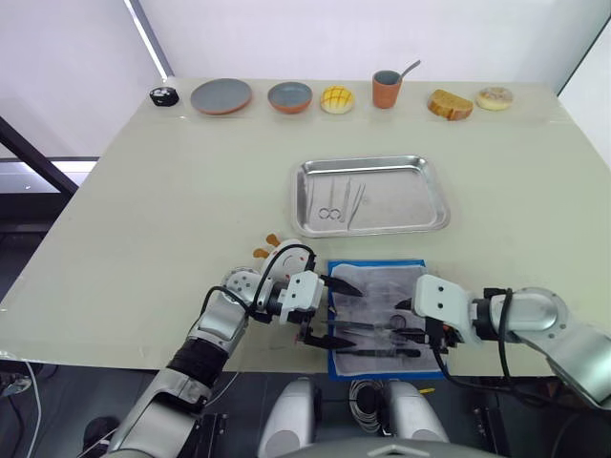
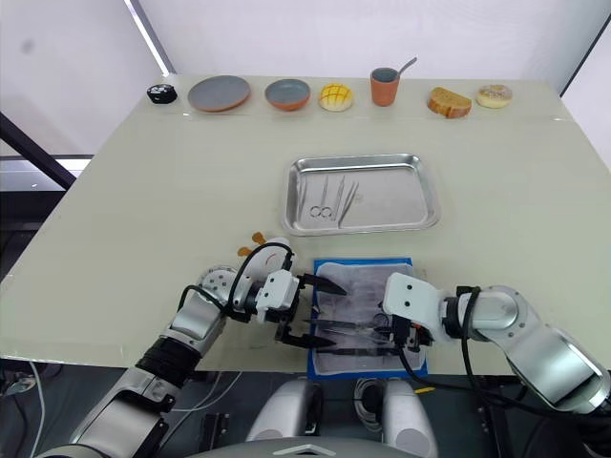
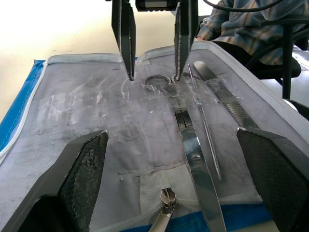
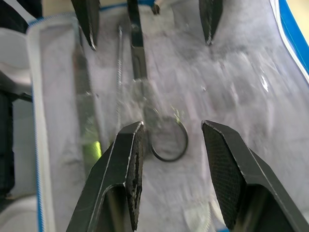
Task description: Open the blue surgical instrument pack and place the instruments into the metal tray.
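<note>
The flat bright-blue surgical pack (image 1: 378, 318) lies open at the near table edge, below the shiny steel tray (image 1: 372, 196). Slim silver scissors (image 4: 145, 82) run left-right between the grippers, ring handle toward the right gripper (image 4: 170, 145), whose spread fingers straddle it without touching. Left gripper (image 1: 332, 310) spread wide at the tips' end.

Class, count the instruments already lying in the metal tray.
4: scissors, with two slim tools just to their right and one to their left, all in the left half of the metal tray. More remain in the open pack.
</note>
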Controlling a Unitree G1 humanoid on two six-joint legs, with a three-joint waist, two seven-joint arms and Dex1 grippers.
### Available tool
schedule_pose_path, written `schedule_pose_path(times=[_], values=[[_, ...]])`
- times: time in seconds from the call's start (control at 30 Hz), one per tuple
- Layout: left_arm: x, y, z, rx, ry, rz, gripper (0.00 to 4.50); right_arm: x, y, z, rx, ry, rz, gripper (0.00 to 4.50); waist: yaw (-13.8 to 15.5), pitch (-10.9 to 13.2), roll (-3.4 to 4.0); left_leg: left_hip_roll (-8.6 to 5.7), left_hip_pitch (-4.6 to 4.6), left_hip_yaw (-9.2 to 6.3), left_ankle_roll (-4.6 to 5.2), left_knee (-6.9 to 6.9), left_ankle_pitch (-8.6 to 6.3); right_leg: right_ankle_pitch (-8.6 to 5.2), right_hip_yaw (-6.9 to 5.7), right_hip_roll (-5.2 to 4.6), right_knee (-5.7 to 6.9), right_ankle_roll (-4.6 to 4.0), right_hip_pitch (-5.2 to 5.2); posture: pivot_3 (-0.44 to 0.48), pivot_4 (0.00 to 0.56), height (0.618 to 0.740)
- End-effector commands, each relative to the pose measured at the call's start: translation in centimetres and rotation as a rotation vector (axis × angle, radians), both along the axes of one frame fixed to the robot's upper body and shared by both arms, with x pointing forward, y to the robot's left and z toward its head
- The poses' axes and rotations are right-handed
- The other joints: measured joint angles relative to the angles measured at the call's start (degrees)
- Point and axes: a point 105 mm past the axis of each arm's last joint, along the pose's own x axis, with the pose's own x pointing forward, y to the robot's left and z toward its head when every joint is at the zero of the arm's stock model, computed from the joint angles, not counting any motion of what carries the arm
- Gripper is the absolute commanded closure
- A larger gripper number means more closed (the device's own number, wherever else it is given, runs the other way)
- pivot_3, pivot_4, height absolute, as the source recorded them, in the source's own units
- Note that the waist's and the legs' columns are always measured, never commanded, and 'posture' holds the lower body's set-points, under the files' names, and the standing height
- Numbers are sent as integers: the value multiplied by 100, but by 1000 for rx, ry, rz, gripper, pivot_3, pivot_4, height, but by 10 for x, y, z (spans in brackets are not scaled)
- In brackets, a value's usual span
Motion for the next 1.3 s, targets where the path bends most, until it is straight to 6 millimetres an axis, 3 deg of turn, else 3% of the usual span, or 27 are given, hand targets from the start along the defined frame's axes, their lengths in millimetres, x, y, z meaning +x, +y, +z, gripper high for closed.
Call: schedule_pose_path(times=[0.03,1.07,1.3], values=[[-6,5,-19,69,56,10,0,0,2,9,9,-41,28,2502,1,0,0,0,0,0,0,0,0,0,0,0,0,0,0,0,150,740],[-7,-1,-18,63,53,4,0,5,6,9,0,-60,65,2502,5,0,0,0,-1,0,0,0,0,0,0,-1,0,0,0,0,150,740],[-7,-2,-18,64,54,5,0,9,-4,2,-64,-55,60,2502,10,0,0,-1,-2,-1,0,0,0,0,-1,-3,-1,0,0,0,150,740]])
